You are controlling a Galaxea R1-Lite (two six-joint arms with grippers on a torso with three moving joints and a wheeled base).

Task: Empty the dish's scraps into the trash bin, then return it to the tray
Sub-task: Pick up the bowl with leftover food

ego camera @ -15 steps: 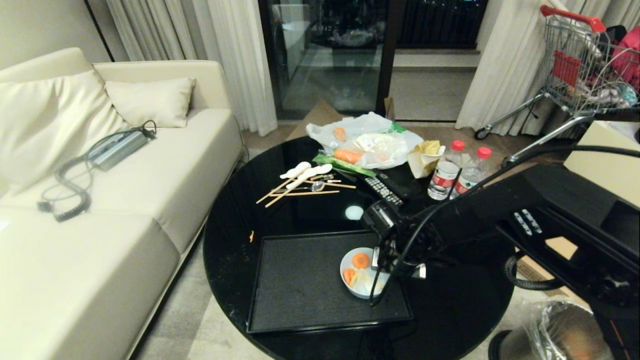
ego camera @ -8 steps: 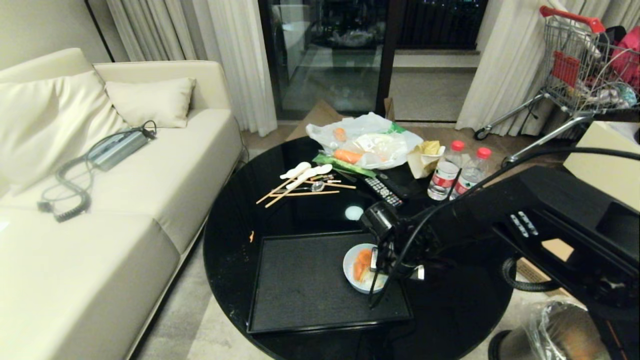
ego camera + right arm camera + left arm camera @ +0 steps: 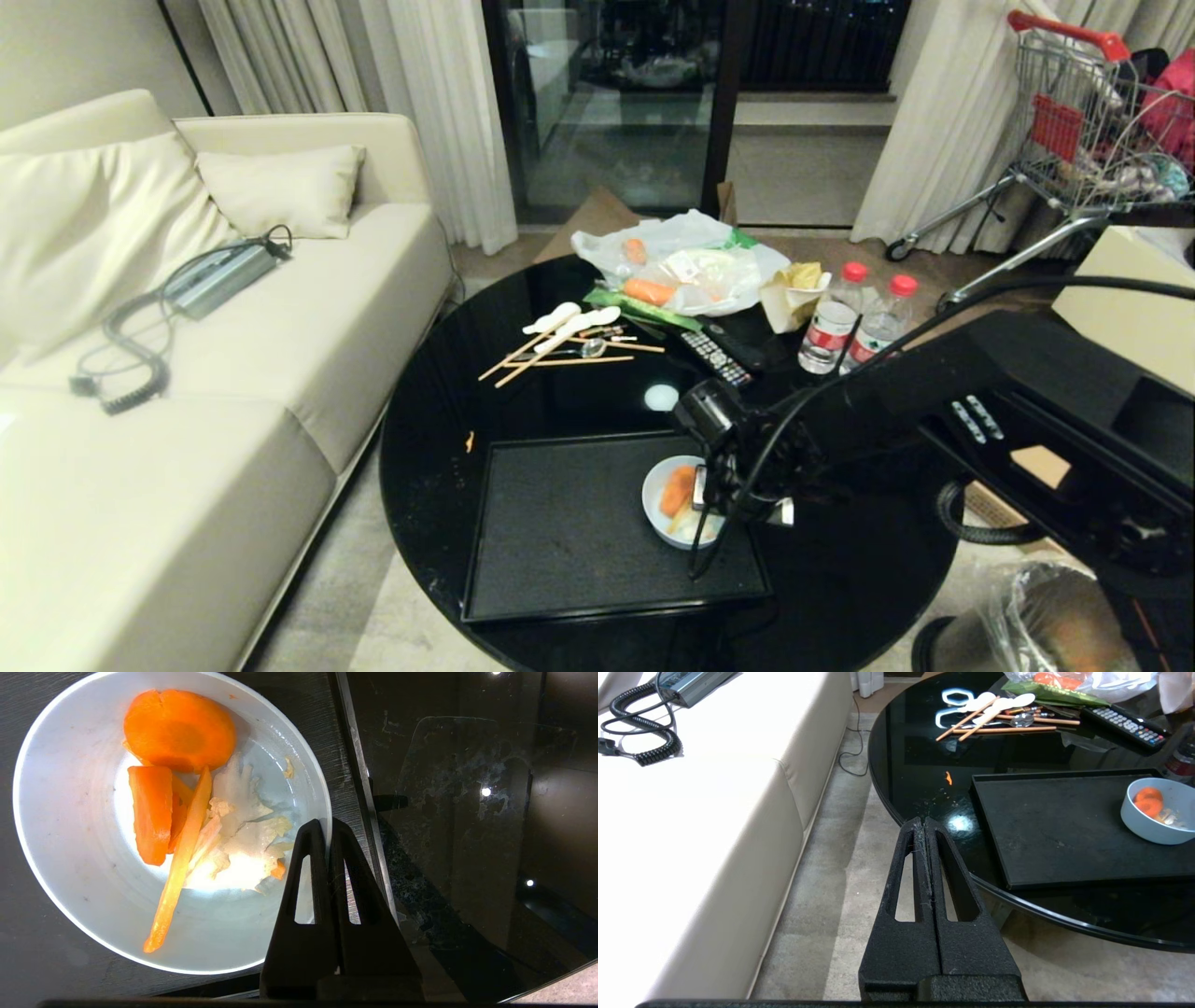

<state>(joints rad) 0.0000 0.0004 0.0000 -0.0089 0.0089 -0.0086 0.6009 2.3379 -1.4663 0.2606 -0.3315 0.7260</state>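
The dish (image 3: pixel 657 511), a small pale bowl, sits at the right end of the black tray (image 3: pixel 560 532) on the round black table. Orange carrot slices and pale scraps (image 3: pixel 678 489) lie heaped inside it. My right gripper (image 3: pixel 709 497) reaches in from the right and is shut on the bowl's right rim. The right wrist view shows the gripper (image 3: pixel 325 823) with one finger inside the dish (image 3: pixel 84 812) and one outside, beside the scraps (image 3: pixel 180 730). The silvery lined trash bin (image 3: pixel 1055 621) stands on the floor at lower right. My left gripper (image 3: pixel 923 821) hangs shut beside the table, over the floor.
Chopsticks and white spoons (image 3: pixel 565 338), a remote (image 3: pixel 714 355), two water bottles (image 3: pixel 845 322) and a plastic bag with carrots (image 3: pixel 686 271) crowd the table's far half. A cream sofa (image 3: pixel 233 373) stands at left. A shopping cart (image 3: pixel 1092 140) is at back right.
My right gripper has closed on the dish's rim. The dish has shifted slightly and the scraps have slid together inside it. The left arm has not moved.
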